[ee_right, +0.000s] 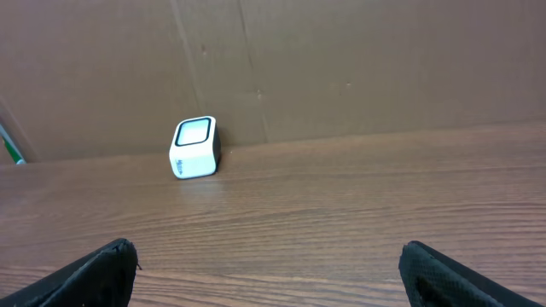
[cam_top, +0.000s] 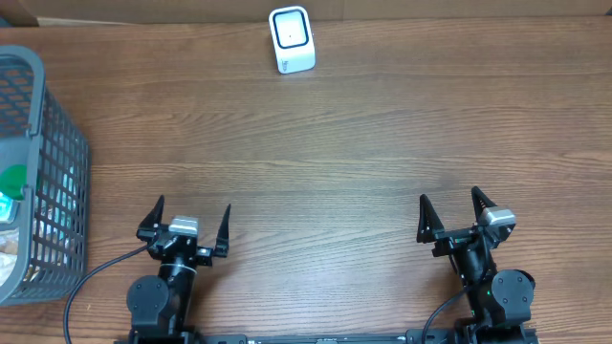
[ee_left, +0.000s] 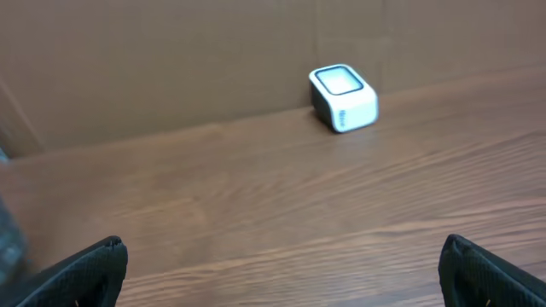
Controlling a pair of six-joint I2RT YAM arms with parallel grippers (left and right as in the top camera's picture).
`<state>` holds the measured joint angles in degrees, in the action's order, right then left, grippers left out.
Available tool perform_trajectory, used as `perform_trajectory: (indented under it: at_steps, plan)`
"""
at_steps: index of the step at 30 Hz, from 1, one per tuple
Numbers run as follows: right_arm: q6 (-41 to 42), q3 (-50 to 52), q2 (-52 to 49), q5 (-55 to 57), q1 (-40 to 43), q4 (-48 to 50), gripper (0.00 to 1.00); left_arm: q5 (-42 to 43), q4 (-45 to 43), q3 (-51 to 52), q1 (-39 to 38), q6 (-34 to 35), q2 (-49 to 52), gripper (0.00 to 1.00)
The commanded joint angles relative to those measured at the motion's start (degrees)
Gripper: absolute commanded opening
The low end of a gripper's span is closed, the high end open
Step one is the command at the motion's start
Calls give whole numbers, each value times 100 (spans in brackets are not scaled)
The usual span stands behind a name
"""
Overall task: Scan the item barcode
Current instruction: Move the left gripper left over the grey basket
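A small white barcode scanner [cam_top: 292, 40] with a dark window stands at the table's far edge, also seen in the left wrist view [ee_left: 344, 98] and the right wrist view [ee_right: 194, 147]. The items lie in a grey mesh basket [cam_top: 59, 182] at the far left; a green patch [cam_top: 11, 180] shows among them, and no barcode is visible. My left gripper [cam_top: 192, 208] [ee_left: 283, 247] stands open near the front edge, empty, just right of the basket. My right gripper [cam_top: 449, 197] [ee_right: 269, 249] is open and empty at the front right.
A brown cardboard wall [ee_left: 171, 60] [ee_right: 384, 60] runs behind the scanner along the back of the wooden table [cam_top: 335, 153]. The basket takes up the left edge.
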<state>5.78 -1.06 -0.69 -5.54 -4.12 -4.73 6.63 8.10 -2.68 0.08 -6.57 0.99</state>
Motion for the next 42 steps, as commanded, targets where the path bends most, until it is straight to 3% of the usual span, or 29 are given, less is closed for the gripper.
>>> perform_trajectory:
  at_steps: [1, 9, 16, 19, 24, 27, 28, 32, 34, 42]
  plan:
    - [17, 59, 52, 37, 35, 33, 100, 400, 529, -887, -11, 603, 142, 100]
    - [17, 59, 52, 37, 35, 33, 100, 1043, 2004, -3366, -11, 704, 1915, 100]
    - [17, 59, 52, 37, 35, 33, 100, 1349, 4719, -7031, -11, 699, 4634, 100]
    - [17, 59, 52, 37, 35, 33, 100, 1550, 5628, -8137, -11, 667, 5460, 100]
    - [17, 59, 52, 37, 35, 33, 100, 2262, 5921, -8441, -11, 798, 6345, 100]
    - [17, 59, 52, 37, 35, 33, 100, 2286, 5912, -8474, 2, 896, 6481, 86]
    - [17, 59, 52, 37, 35, 33, 100, 2203, 5893, -8520, 22, 1034, 6485, 85]
    - [17, 59, 52, 37, 35, 33, 100, 1318, 6052, -9112, 391, 1974, 6485, 95]
    - [17, 59, 52, 37, 35, 33, 100, 1110, 6234, -9431, 697, 2105, 6485, 100]
    - [17, 59, 52, 37, 35, 33, 100, 977, 6472, -9960, 2240, 2297, 6533, 100]
